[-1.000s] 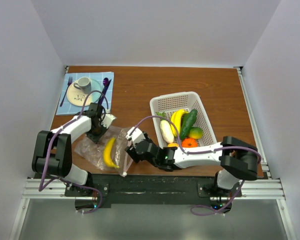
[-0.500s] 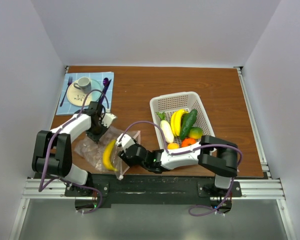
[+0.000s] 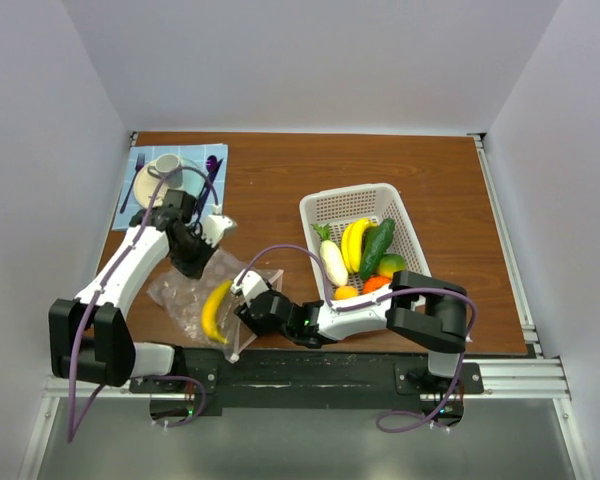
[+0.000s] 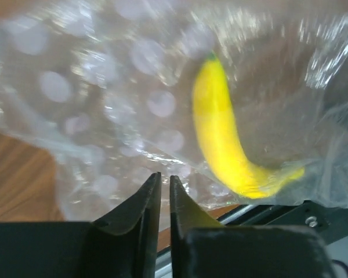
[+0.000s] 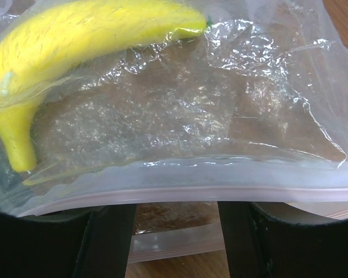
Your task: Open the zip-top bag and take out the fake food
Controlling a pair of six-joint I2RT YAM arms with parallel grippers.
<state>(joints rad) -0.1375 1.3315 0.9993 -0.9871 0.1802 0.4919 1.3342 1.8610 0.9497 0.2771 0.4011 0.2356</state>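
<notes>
The clear zip-top bag (image 3: 185, 300) lies at the near left of the table with a yellow banana (image 3: 217, 310) inside; the banana also shows in the left wrist view (image 4: 220, 133) and the right wrist view (image 5: 75, 35). My left gripper (image 3: 196, 264) is shut, held empty above the bag. My right gripper (image 3: 243, 306) is open at the bag's mouth. The pink zip strip (image 5: 180, 194) runs across between its fingers (image 5: 113, 240). More fake food lies in the white basket (image 3: 365, 200): banana (image 3: 353, 243), white piece (image 3: 333, 263), dark green piece (image 3: 377, 245), orange (image 3: 378, 284).
A blue placemat (image 3: 140, 205) with a plate, cup (image 3: 166, 167), fork and purple spoon (image 3: 211, 170) lies at the back left. The table's front edge and metal rail (image 3: 300, 375) run just below the bag. White walls stand on three sides.
My right gripper has moved slightly left and down at the bag's mouth. My left arm has lifted, its gripper empty. The banana has hardly moved.
</notes>
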